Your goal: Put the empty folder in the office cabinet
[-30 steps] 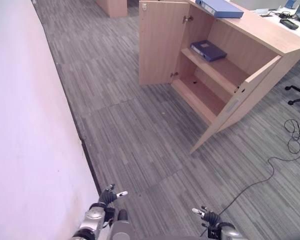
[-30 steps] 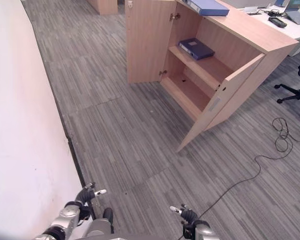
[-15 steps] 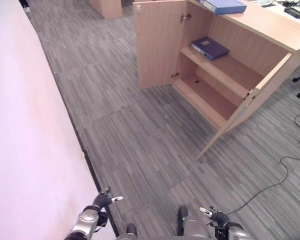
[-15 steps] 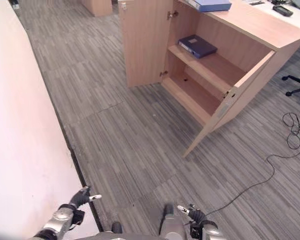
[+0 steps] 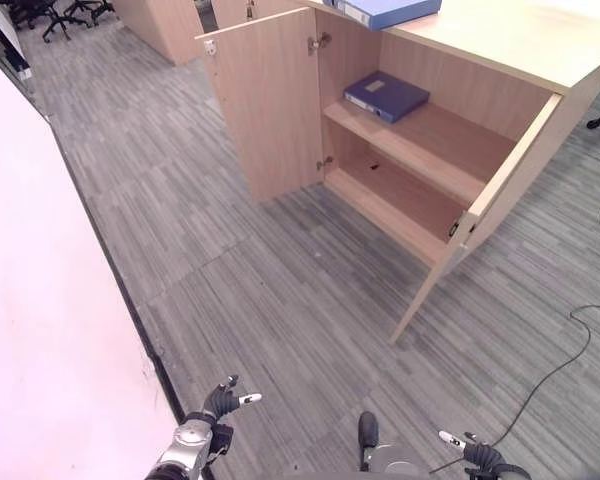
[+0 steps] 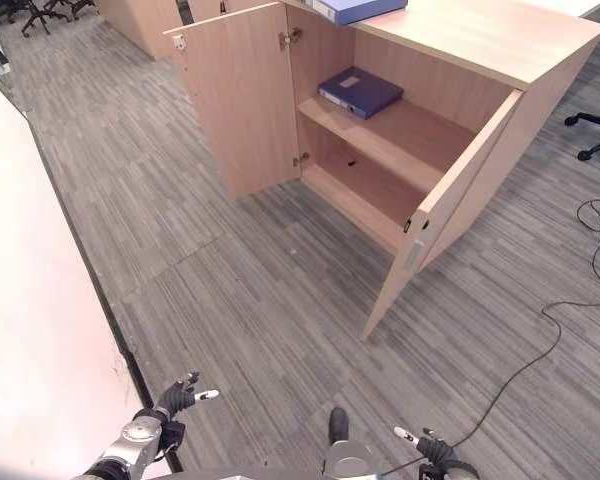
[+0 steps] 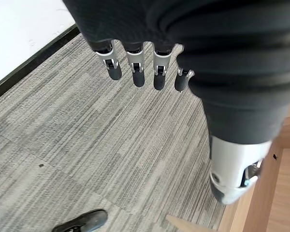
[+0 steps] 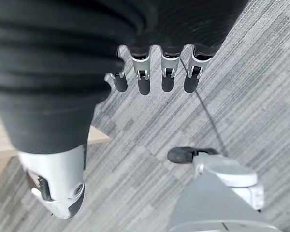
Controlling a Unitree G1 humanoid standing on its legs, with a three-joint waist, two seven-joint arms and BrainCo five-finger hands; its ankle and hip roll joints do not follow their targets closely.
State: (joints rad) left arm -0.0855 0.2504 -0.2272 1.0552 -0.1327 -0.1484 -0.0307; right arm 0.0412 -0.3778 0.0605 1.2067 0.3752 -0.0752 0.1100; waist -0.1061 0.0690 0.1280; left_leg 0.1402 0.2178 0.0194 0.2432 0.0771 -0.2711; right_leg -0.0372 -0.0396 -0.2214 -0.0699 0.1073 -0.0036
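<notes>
The wooden office cabinet (image 5: 500, 45) stands ahead with both doors swung wide. A dark blue folder (image 5: 385, 95) lies flat on its upper shelf. A lighter blue folder (image 5: 385, 10) lies on the cabinet's top. The bottom shelf (image 5: 405, 195) is bare. My left hand (image 5: 220, 402) hangs low near the wall, its fingers (image 7: 135, 67) straight over the carpet and holding nothing. My right hand (image 5: 477, 455) hangs low on the other side, its fingers (image 8: 154, 72) also straight and empty. Both hands are well short of the cabinet.
A white wall (image 5: 40, 330) runs along my left. The right cabinet door (image 5: 500, 195) juts out over the grey carpet (image 5: 280, 280). Another wooden unit (image 5: 160, 20) and office chairs (image 5: 50, 12) stand at the back left.
The view has shifted so the cabinet now sits nearer and more centred, which is the camera moving. Both hands stay low and empty.
</notes>
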